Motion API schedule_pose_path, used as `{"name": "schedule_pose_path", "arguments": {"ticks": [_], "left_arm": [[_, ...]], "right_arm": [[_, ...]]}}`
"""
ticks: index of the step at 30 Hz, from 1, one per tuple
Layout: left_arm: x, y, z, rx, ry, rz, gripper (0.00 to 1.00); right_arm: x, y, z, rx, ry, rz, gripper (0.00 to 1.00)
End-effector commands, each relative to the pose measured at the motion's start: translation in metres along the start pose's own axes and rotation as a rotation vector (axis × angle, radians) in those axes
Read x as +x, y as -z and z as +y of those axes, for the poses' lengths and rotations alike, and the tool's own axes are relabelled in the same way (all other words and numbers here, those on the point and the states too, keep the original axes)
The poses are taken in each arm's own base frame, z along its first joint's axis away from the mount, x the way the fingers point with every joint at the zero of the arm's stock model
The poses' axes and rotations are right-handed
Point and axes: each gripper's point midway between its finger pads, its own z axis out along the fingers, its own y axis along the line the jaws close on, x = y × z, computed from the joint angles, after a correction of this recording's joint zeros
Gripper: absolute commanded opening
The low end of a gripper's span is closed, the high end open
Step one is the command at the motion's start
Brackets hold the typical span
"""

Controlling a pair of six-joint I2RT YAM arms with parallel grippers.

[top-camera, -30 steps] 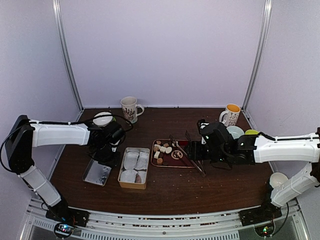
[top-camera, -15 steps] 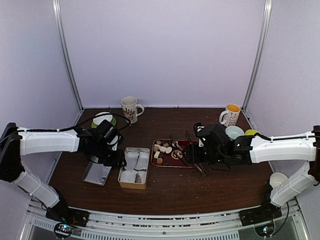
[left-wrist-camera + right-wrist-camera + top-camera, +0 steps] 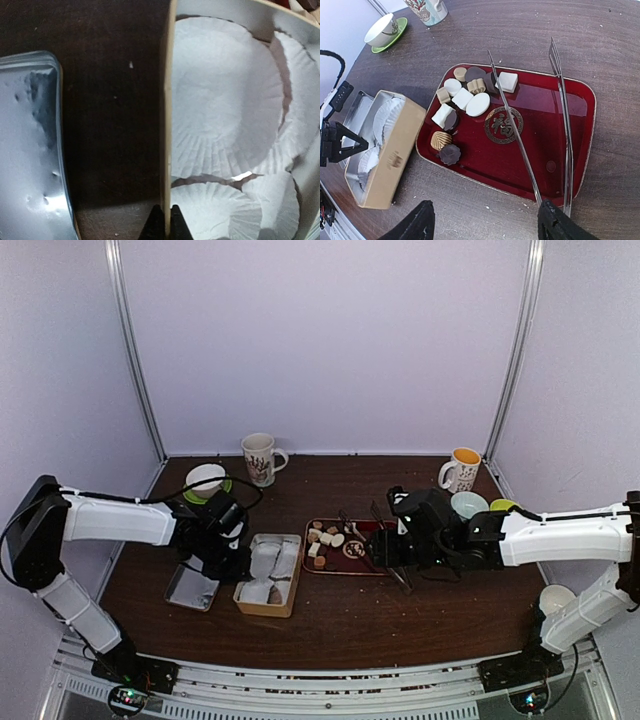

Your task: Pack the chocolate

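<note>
The chocolate [image 3: 462, 100], several white, tan and dark pieces, lies at the left end of a red tray [image 3: 545, 125]; it also shows in the top view [image 3: 322, 540]. Metal tongs [image 3: 520, 135] lie across the tray. A tan box [image 3: 395, 150] holding white paper cups [image 3: 225, 100] stands left of the tray. My left gripper [image 3: 165, 225] is shut on the box's thin left wall [image 3: 167, 125]. My right gripper [image 3: 487, 222] is open and empty over the tray's near edge. Its right finger is close to the tongs' joined end.
A metal lid [image 3: 193, 587] lies left of the box. A white cup on a green saucer [image 3: 205, 480] and a patterned mug [image 3: 259, 457] stand at the back left. A yellow-lined mug [image 3: 463, 469] and bowls [image 3: 468, 503] stand at the back right. A white cup [image 3: 555, 598] is at the right.
My left gripper has moved right from over the lid to the box's left wall and closed on it. The box has shifted slightly. The right arm has barely moved.
</note>
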Motion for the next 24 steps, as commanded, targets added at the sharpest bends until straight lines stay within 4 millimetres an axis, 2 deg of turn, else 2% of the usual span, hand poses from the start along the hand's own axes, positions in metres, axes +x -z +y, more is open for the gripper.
{"name": "schedule_pose_path", "arguments": {"ticks": [1,5,10,16,19,24], "left_arm": [[-0.021,-0.004,0.001,0.002,0.059,-0.052,0.02],[-0.029,-0.004,-0.001,0.010,0.082,-0.066,0.00],[-0.042,0.003,0.011,-0.077,0.104,-0.108,0.00],[-0.058,0.001,0.017,-0.153,0.131,-0.106,0.00],[-0.063,-0.002,0.015,-0.155,0.136,-0.111,0.04],[-0.067,-0.009,0.005,-0.112,0.116,-0.102,0.20]], "right_arm": [[-0.007,0.003,-0.001,0.016,0.000,-0.010,0.71],[-0.008,0.005,-0.004,0.030,0.010,-0.014,0.71],[-0.008,0.006,-0.008,0.049,0.019,-0.019,0.72],[-0.003,-0.008,-0.018,0.115,0.067,0.036,0.72],[-0.001,-0.016,-0.022,0.128,0.097,0.085,0.75],[0.002,-0.028,-0.032,0.125,0.115,0.138,0.80]]}}
